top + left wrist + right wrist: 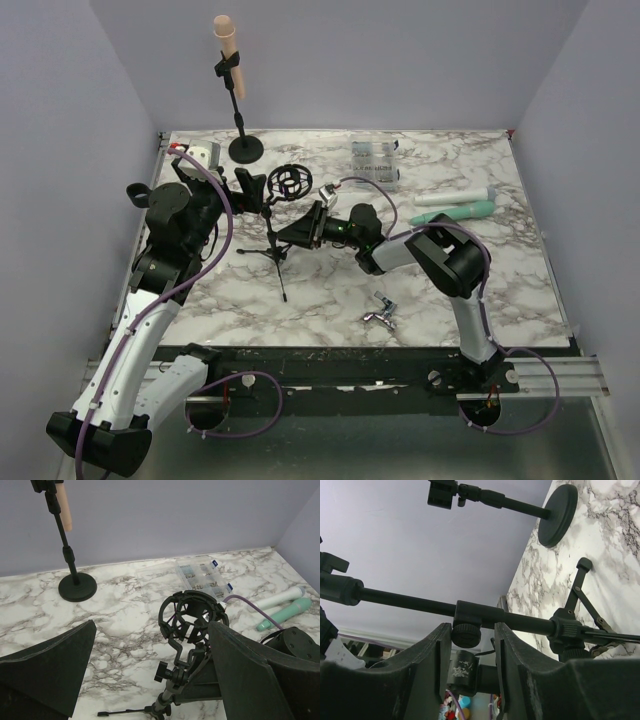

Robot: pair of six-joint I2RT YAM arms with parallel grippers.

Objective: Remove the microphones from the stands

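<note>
Gripping tripod stand pole (420,605), right claw (470,652) closed, left claw (150,675) spread wide, empty.

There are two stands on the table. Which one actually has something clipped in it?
The round-base stand at the far left corner: its clip holds a peach-coloured microphone. The tripod stand between the arms carries only an empty ring mount.

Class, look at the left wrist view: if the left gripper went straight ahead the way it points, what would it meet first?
Most likely the black shock mount on the tripod stand, which sits directly ahead between the open fingers of the left gripper. Depth is hard to judge.
</note>
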